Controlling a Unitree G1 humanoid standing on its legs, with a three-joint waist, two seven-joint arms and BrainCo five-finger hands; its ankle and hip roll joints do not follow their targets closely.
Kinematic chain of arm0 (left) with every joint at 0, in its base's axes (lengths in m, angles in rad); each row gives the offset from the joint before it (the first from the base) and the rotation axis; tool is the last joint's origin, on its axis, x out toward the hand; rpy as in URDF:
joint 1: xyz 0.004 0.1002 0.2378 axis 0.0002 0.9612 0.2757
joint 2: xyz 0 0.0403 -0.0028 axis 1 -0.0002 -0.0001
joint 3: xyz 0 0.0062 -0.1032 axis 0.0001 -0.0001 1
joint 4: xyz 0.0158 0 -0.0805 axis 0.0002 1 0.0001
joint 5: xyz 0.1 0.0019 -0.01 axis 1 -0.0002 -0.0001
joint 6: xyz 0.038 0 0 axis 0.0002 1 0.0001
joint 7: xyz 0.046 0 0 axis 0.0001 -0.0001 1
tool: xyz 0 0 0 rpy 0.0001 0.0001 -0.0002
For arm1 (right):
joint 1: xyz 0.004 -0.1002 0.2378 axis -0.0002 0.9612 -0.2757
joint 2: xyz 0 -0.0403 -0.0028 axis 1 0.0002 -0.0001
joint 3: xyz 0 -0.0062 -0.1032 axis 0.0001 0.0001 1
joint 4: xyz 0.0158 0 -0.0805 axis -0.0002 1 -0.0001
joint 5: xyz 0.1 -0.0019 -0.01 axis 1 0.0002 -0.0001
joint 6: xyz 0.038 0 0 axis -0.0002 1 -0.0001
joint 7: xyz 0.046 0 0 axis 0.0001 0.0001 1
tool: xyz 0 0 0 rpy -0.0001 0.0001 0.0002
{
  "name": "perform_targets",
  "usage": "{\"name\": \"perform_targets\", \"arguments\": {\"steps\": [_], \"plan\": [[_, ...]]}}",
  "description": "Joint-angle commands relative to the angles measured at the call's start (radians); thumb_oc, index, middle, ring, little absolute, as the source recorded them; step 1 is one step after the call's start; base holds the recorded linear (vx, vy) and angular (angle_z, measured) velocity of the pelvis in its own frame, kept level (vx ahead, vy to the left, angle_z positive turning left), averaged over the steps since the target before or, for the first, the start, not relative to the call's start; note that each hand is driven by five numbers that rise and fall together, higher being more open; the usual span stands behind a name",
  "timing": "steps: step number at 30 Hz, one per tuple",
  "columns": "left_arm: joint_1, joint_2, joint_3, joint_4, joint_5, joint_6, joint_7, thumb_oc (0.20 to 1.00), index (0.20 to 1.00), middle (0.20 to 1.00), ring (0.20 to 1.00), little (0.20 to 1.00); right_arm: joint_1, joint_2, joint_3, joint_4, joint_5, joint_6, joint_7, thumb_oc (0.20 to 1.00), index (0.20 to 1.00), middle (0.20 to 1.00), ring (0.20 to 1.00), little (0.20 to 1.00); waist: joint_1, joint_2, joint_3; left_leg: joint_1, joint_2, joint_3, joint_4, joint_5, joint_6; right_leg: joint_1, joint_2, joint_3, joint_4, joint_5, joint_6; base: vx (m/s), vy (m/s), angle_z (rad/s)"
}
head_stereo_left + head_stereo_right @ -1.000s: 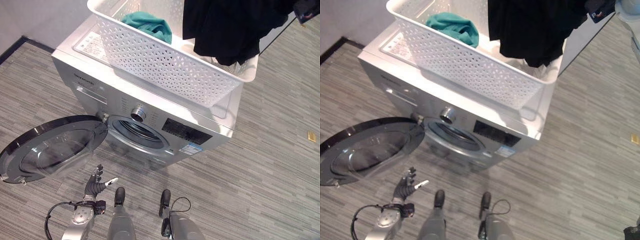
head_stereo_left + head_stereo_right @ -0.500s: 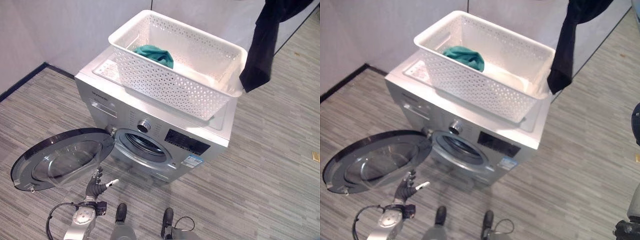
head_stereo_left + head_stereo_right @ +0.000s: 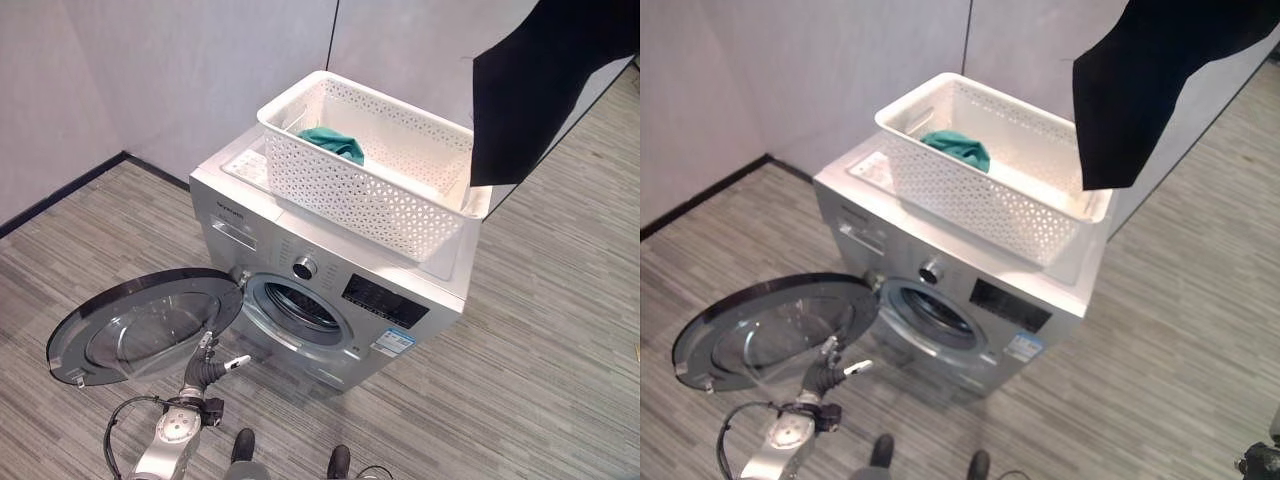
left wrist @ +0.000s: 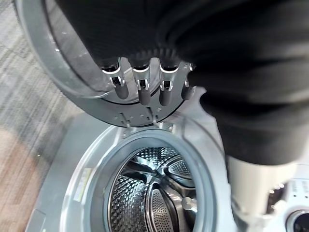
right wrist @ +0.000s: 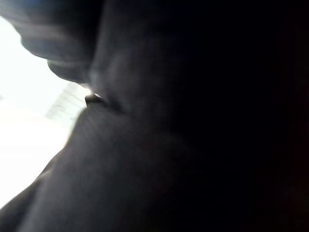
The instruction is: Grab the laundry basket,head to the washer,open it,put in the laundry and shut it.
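A white lattice laundry basket (image 3: pixel 350 190) stands on top of the silver washer (image 3: pixel 440 300), with a teal cloth (image 3: pixel 335 143) inside it. The washer's round door (image 3: pixel 140 325) is swung wide open to the left, baring the drum (image 4: pixel 154 198). A black garment (image 3: pixel 545 90) hangs in the air over the basket's right end. Its cloth wraps close round my right hand (image 5: pixel 94 100), where one dark fingertip peeks from a fold. My left hand (image 3: pixel 205 368) is low by the open door's edge, its fingers (image 4: pixel 140 92) relaxed and holding nothing.
Grey walls (image 3: pixel 200 80) stand behind the washer, with a dark skirting along the left. Striped grey floor (image 3: pixel 540 380) lies open to the right and in front of the machine.
The whole picture has shifted as the camera moved back and up. The black garment, draped into the basket a second ago, now hangs above it. The left hand stays by the door.
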Motion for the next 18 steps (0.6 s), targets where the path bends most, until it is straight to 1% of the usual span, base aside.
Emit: {"name": "perform_targets", "arguments": {"steps": [1, 2, 3, 4, 5, 6, 7, 8, 9, 10, 11, 12, 13, 14, 15, 16, 17, 18], "plan": [[-0.081, 0.06, -0.033, -0.017, 0.039, -0.028, 0.029, 1.0, 1.0, 1.0, 1.0, 1.0, -0.129, -0.04, -0.029, -0.006, -0.016, -0.009, -0.065, 0.2, 0.2, 0.2, 0.2, 0.2, 0.003, -0.034, 0.008, 0.054, -0.008, 0.0, 0.094, -0.216, 0.054, 0.045, -0.124, 0.059, 0.151, -0.1, 0.11, -0.06, 0.169, -0.16], [-0.088, 0.057, -0.036, -0.022, 0.039, -0.029, 0.031, 1.0, 1.0, 1.0, 1.0, 1.0, -0.118, -0.033, -0.042, -0.039, -0.023, -0.01, -0.069, 0.2, 0.2, 0.2, 0.2, 0.2, -0.007, -0.028, 0.01, 0.059, -0.016, 0.001, 0.094, -0.219, 0.059, 0.035, -0.129, 0.07, 0.159, -0.082, 0.113, -0.13, 0.242, -0.24], [-0.088, 0.053, -0.03, -0.047, 0.027, -0.041, 0.037, 1.0, 1.0, 1.0, 1.0, 1.0, -0.089, 0.003, -0.08, -0.11, -0.052, -0.009, -0.072, 0.2, 0.2, 0.2, 0.2, 0.2, -0.021, -0.019, 0.011, 0.071, -0.034, 0.027, 0.095, -0.226, 0.073, 0.016, -0.15, 0.095, 0.159, -0.012, 0.128, -0.19, 0.225, -0.39], [-0.093, 0.057, -0.031, -0.066, 0.02, -0.046, 0.041, 1.0, 1.0, 1.0, 1.0, 1.0, -0.077, 0.032, -0.099, -0.125, -0.054, -0.012, -0.079, 0.2, 0.2, 0.2, 0.2, 0.2, -0.022, -0.012, 0.022, 0.069, -0.035, 0.041, 0.103, -0.225, 0.08, -0.001, -0.157, 0.099, 0.166, 0.016, 0.13, -0.22, 0.208, -0.75], [-0.098, 0.062, -0.025, -0.08, 0.014, -0.049, 0.042, 1.0, 1.0, 1.0, 1.0, 1.0, -0.077, 0.049, -0.112, -0.148, -0.055, -0.012, -0.078, 0.2, 0.2, 0.2, 0.2, 0.2, -0.024, -0.005, 0.029, 0.063, -0.034, 0.052, 0.111, -0.224, 0.086, -0.013, -0.153, 0.102, 0.18, 0.004, 0.125, -0.22, 0.135, -1.2], [-0.108, 0.069, -0.022, -0.093, 0.017, -0.049, 0.046, 1.0, 1.0, 1.0, 1.0, 1.0, -0.075, 0.067, -0.128, -0.171, -0.055, -0.019, -0.079, 0.2, 0.2, 0.2, 0.2, 0.2, -0.027, 0.004, 0.038, 0.057, -0.031, 0.065, 0.114, -0.219, 0.09, -0.019, -0.144, 0.09, 0.213, -0.023, 0.117, -0.3, 0.198, -1.1], [-0.123, 0.094, -0.012, -0.147, 0.033, -0.052, 0.053, 1.0, 1.0, 1.0, 1.0, 1.0, -0.052, 0.093, -0.164, -0.231, -0.064, -0.033, -0.081, 0.2, 0.2, 0.2, 0.2, 0.2, -0.023, 0.026, 0.051, 0.036, -0.024, 0.092, 0.126, -0.207, 0.1, -0.008, -0.108, 0.053, 0.317, -0.127, 0.082, -0.26, 0.149, -0.73], [-0.121, 0.097, -0.01, -0.15, 0.034, -0.05, 0.053, 1.0, 1.0, 1.0, 1.0, 1.0, -0.047, 0.092, -0.171, -0.235, -0.066, -0.031, -0.081, 0.2, 0.2, 0.2, 0.2, 0.2, -0.025, 0.022, 0.05, 0.033, -0.025, 0.092, 0.127, -0.203, 0.1, -0.014, -0.11, 0.054, 0.324, -0.129, 0.08, -0.33, 0.17, -0.3], [-0.125, 0.13, 0.017, -0.213, 0.061, -0.06, 0.065, 1.0, 1.0, 1.0, 1.0, 1.0, -0.031, 0.126, -0.203, -0.27, -0.082, -0.042, -0.079, 0.2, 0.2, 0.2, 0.2, 0.2, -0.016, 0.021, 0.04, 0.014, -0.038, 0.119, 0.131, -0.188, 0.112, 0.018, -0.053, 0.039, 0.435, -0.214, 0.063, -0.23, 0.061, -0.22], [-0.123, 0.142, 0.032, -0.237, 0.068, -0.064, 0.071, 1.0, 1.0, 1.0, 1.0, 1.0, -0.022, 0.136, -0.214, -0.278, -0.085, -0.047, -0.077, 0.2, 0.2, 0.2, 0.2, 0.2, -0.01, 0.013, 0.031, 0.007, -0.044, 0.127, 0.131, -0.182, 0.115, 0.035, -0.032, 0.044, 0.451, -0.239, 0.06, -0.37, 0.026, -0.41], [-0.127, 0.153, 0.061, -0.284, 0.071, -0.073, 0.087, 1.0, 1.0, 1.0, 1.0, 1.0, -0.008, 0.156, -0.23, -0.294, -0.086, -0.052, -0.079, 0.2, 0.2, 0.2, 0.2, 0.2, 0.009, -0.008, 0.02, -0.019, -0.062, 0.143, 0.142, -0.169, 0.115, 0.08, -0.006, 0.055, 0.44, -0.243, 0.059, -0.32, -0.085, -0.45], [-0.131, 0.16, 0.081, -0.307, 0.077, -0.076, 0.099, 1.0, 1.0, 1.0, 1.0, 1.0, 0.013, 0.178, -0.248, -0.303, -0.081, -0.058, -0.082, 0.2, 0.2, 0.2, 0.2, 0.2, 0.027, -0.022, 0.012, -0.045, -0.067, 0.155, 0.151, -0.156, 0.113, 0.117, 0.011, 0.067, 0.4, -0.254, 0.05, -0.41, -0.146, -0.68], [-0.137, 0.162, 0.109, -0.339, 0.083, -0.082, 0.111, 1.0, 1.0, 1.0, 1.0, 1.0, 0.016, 0.21, -0.256, -0.312, -0.069, -0.065, -0.075, 0.2, 0.2, 0.2, 0.2, 0.2, 0.051, -0.04, 0.005, -0.075, -0.072, 0.173, 0.168, -0.149, 0.105, 0.172, 0.021, 0.08, 0.313, -0.305, 0.023, -0.36, -0.173, -0.69], [-0.143, 0.159, 0.12, -0.351, 0.085, -0.08, 0.118, 1.0, 1.0, 1.0, 1.0, 1.0, 0.023, 0.233, -0.259, -0.331, -0.065, -0.071, -0.07, 0.2, 0.2, 0.2, 0.2, 0.2, 0.062, -0.044, 0.008, -0.088, -0.064, 0.181, 0.176, -0.138, 0.097, 0.191, 0.03, 0.094, 0.26, -0.327, 0.005, -0.34, -0.192, -1.12], [-0.152, 0.153, 0.124, -0.362, 0.081, -0.081, 0.124, 1.0, 1.0, 1.0, 1.0, 1.0, 0.031, 0.244, -0.267, -0.36, -0.063, -0.072, -0.065, 0.2, 0.2, 0.2, 0.2, 0.2, 0.068, -0.046, 0.016, -0.109, -0.053, 0.185, 0.193, -0.125, 0.088, 0.199, 0.04, 0.104, 0.223, -0.336, -0.012, -0.42, -0.247, -0.94], [-0.179, 0.137, 0.12, -0.381, 0.073, -0.08, 0.123, 1.0, 1.0, 1.0, 1.0, 1.0, 0.063, 0.266, -0.288, -0.404, -0.065, -0.081, -0.057, 0.2, 0.2, 0.2, 0.2, 0.2, 0.07, -0.035, 0.039, -0.144, -0.033, 0.178, 0.202, -0.086, 0.067, 0.201, 0.065, 0.11, 0.177, -0.357, -0.034, -0.52, -0.261, -0.28], [-0.218, 0.11, 0.11, -0.4, 0.059, -0.077, 0.123, 1.0, 1.0, 1.0, 1.0, 1.0, 0.114, 0.263, -0.324, -0.459, -0.077, -0.082, -0.052, 0.2, 0.2, 0.2, 0.2, 0.2, 0.056, -0.011, 0.06, -0.171, -0.016, 0.17, 0.197, -0.036, 0.043, 0.19, 0.093, 0.095, 0.163, -0.348, -0.055, -0.51, -0.233, 0.87], [-0.24, 0.101, 0.1, -0.407, 0.059, -0.075, 0.121, 1.0, 1.0, 1.0, 1.0, 1.0, 0.13, 0.26, -0.331, -0.479, -0.08, -0.083, -0.045, 0.2, 0.2, 0.2, 0.2, 0.2, 0.046, 0.0, 0.07, -0.185, -0.006, 0.181, 0.2, -0.016, 0.031, 0.187, 0.098, 0.072, 0.154, -0.346, -0.06, -0.55, -0.139, 1.19]]}}
